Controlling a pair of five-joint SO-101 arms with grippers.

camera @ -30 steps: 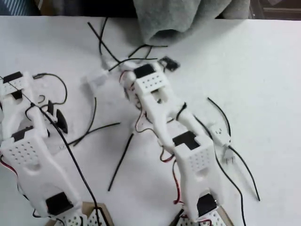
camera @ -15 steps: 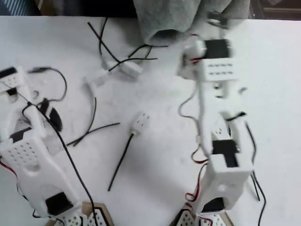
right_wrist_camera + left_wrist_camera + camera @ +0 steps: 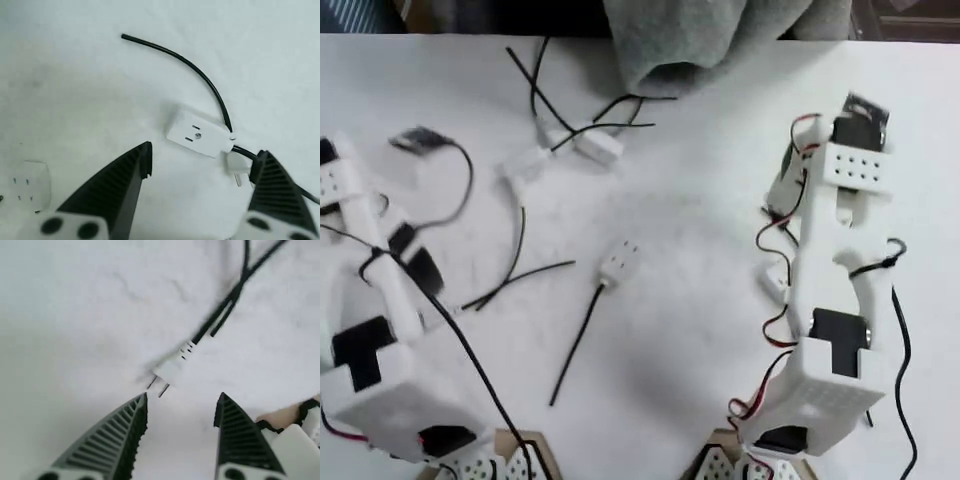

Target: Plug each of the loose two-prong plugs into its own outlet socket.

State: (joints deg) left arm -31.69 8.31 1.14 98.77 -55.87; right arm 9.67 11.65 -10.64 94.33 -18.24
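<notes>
Swinging off the middle of the table (image 3: 700, 200) since a second ago, the right arm (image 3: 825, 380) is now standing along the right side, baring a middle socket (image 3: 620, 260) that it was hiding before, while the left arm (image 3: 370, 400) is sitting lower and farther left than it was. The right claw (image 3: 205, 149) is hanging wide apart, holding nothing, with a white outlet socket (image 3: 199, 133) lying flat just ahead of its tips, slotted face up, its black cord (image 3: 185, 61) curving away from one short end. A loose plug (image 3: 239, 169) is lying just beside that same end, prongs pointing back toward the claw. The left claw (image 3: 183, 396) is also gaping and gripping nothing; a two-prong plug (image 3: 171, 371) is lying close before it, prongs pointing toward the claw and its plug lead (image 3: 215, 316) trailing straight away behind. The middle socket is lying slantwise, its long lead (image 3: 576, 345) running toward the near edge. A grey cloth (image 3: 690, 40) is slumping over the far edge of the white table
</notes>
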